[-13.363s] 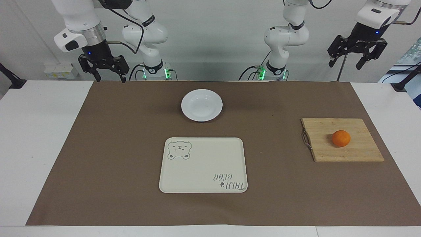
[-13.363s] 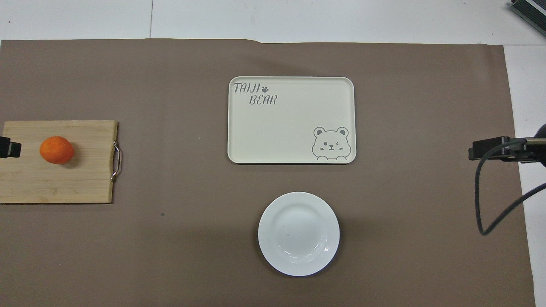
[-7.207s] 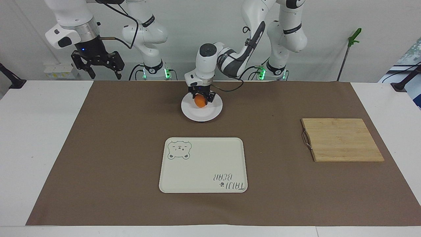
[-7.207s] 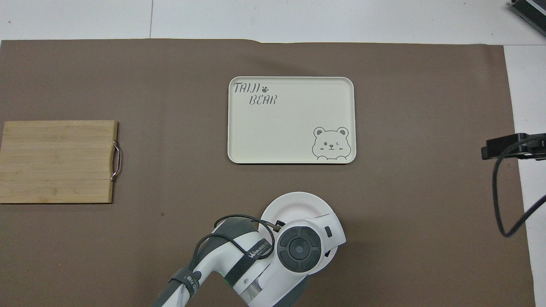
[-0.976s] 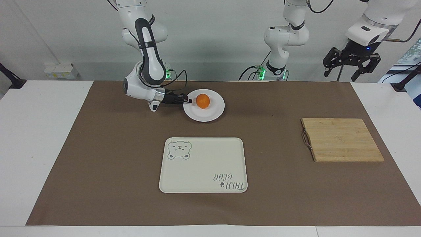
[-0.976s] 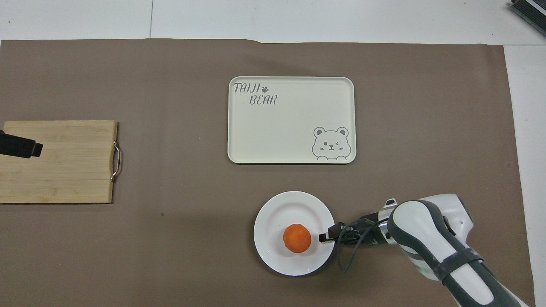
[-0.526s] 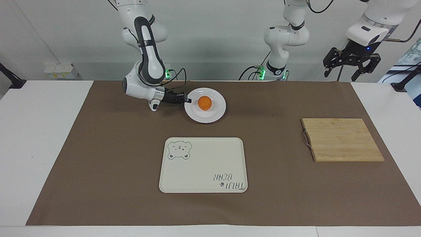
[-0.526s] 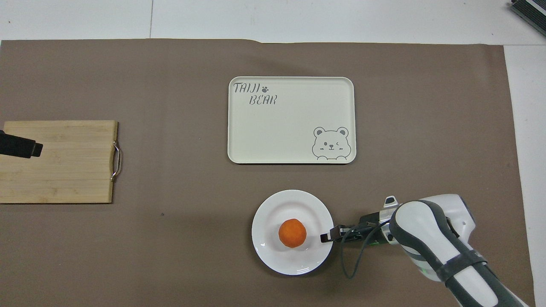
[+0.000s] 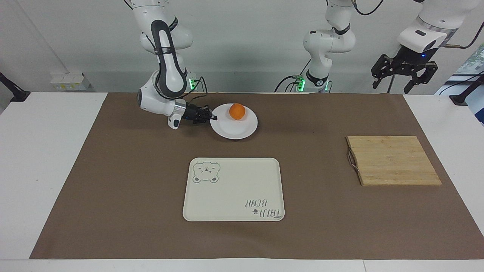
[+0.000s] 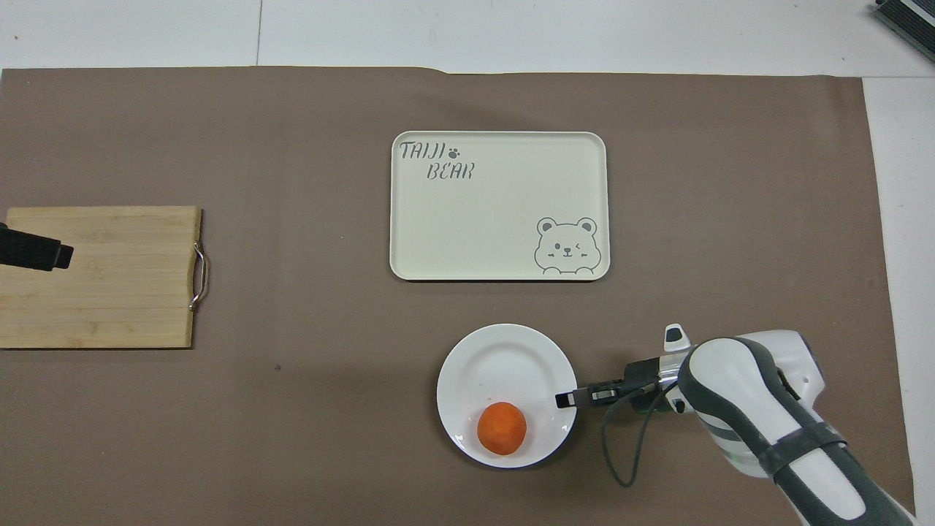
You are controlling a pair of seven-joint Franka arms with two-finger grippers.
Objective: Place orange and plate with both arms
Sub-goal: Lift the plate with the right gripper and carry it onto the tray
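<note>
The white plate (image 9: pixel 234 134) lies on the brown mat near the robots, nearer to them than the tray; it also shows in the overhead view (image 10: pixel 504 351). The orange (image 9: pixel 237 111) sits on the plate, at the part nearest the robots, also seen from above (image 10: pixel 501 428). My right gripper (image 9: pixel 212 117) reaches in low and level from the right arm's end and is shut on the plate's rim (image 10: pixel 566 399). My left gripper (image 9: pixel 400 81) hangs open and empty, high over the wooden cutting board, and waits; its tip shows from above (image 10: pixel 33 250).
A cream tray with a bear drawing (image 9: pixel 234 189) lies at the mat's middle, farther from the robots than the plate (image 10: pixel 497 212). A bare wooden cutting board (image 9: pixel 393 160) lies toward the left arm's end (image 10: pixel 109 292).
The orange has rolled across the plate toward the robots. The plate and the right gripper on its rim have shifted slightly. Much earlier, the left arm carried the orange from the board to the plate.
</note>
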